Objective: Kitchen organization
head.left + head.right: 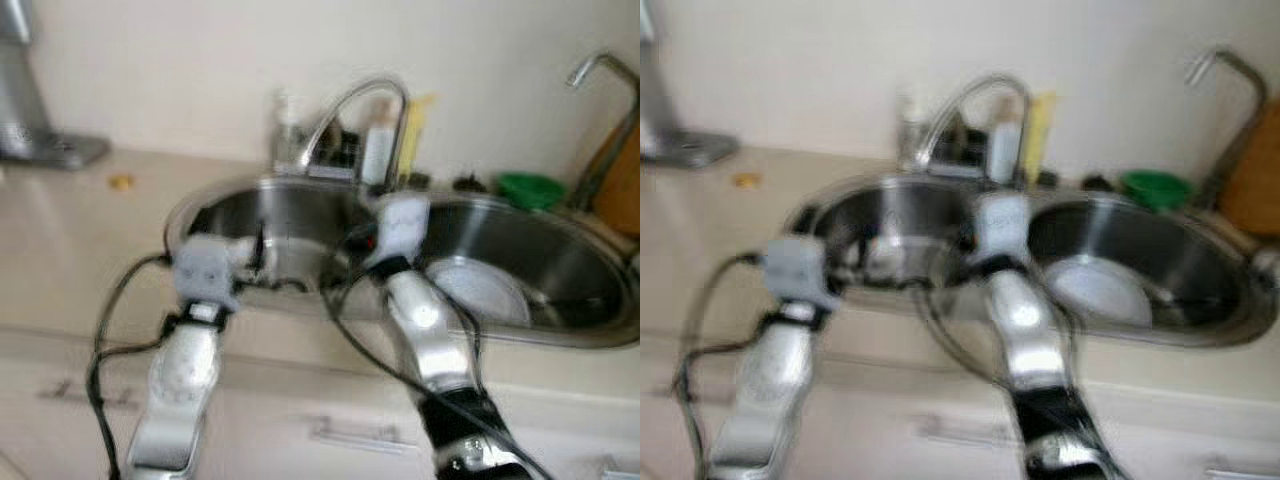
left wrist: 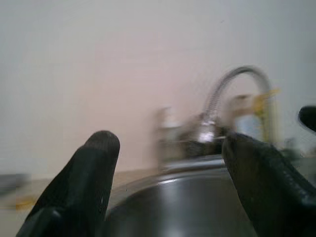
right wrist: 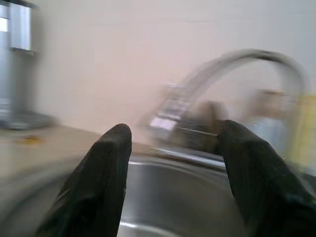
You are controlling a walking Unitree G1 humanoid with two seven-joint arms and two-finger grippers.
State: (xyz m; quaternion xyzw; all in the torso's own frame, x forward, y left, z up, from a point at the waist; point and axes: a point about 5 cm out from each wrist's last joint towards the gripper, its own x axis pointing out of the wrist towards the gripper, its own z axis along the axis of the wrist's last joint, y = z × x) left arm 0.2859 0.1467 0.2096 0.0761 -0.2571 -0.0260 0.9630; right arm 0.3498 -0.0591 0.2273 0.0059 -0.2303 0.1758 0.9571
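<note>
Both arms reaching over the double sink point(image 1: 590, 335), frames blurred

To do this well, slow down and settle before reaching for the white plate point(image 1: 480, 290), which lies in the basin at 3 o'clock of the faucet point(image 1: 350, 110). The left end effector point(image 2: 168, 163) hangs over the 9 o'clock basin, the right end effector point(image 3: 173, 163) near the divider; both are spread wide, released, holding and touching nothing

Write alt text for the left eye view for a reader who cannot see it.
Blurred view: both silver arms reach over a double steel sink, the left gripper above the left basin, the right gripper by the divider. A white plate lies in the right basin, under a curved faucet.
</note>
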